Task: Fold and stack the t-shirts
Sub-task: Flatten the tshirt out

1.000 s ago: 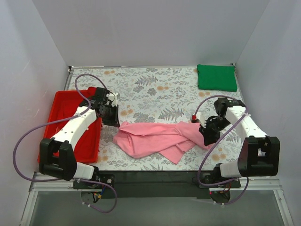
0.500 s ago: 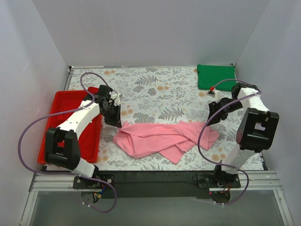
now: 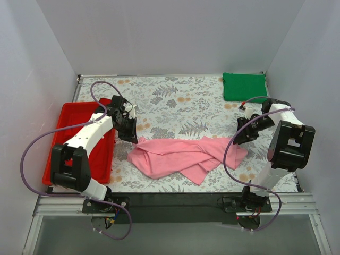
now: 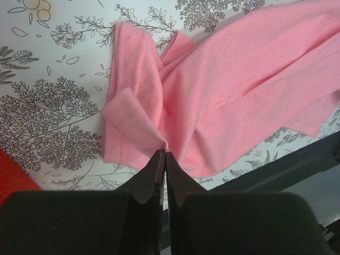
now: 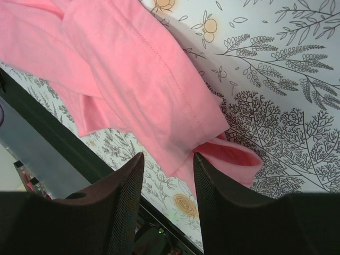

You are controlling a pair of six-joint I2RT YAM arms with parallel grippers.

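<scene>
The light pink t-shirt (image 3: 183, 155) lies crumpled and unfolded at the front middle of the table. The dark green t-shirt (image 3: 244, 87) lies folded flat at the back right corner. My left gripper (image 3: 132, 138) hangs shut over the pink shirt's left end. In the left wrist view its tips (image 4: 164, 154) meet at a raised fold of the pink shirt (image 4: 239, 79); I cannot tell whether they pinch fabric. My right gripper (image 3: 243, 135) is open and empty, raised above the shirt's right end. The right wrist view shows the gripper (image 5: 168, 159) over the pink hem (image 5: 143, 79).
A red plastic tray (image 3: 74, 119) sits at the left side under the left arm, its corner visible in the left wrist view (image 4: 13, 172). White walls close in the back and both sides. The black front table edge (image 3: 175, 199) runs just below the pink shirt.
My right gripper has let go of the pink shirt's right end and moved toward the back. My left gripper shifted slightly right toward the shirt. The shirt's shape is unchanged.
</scene>
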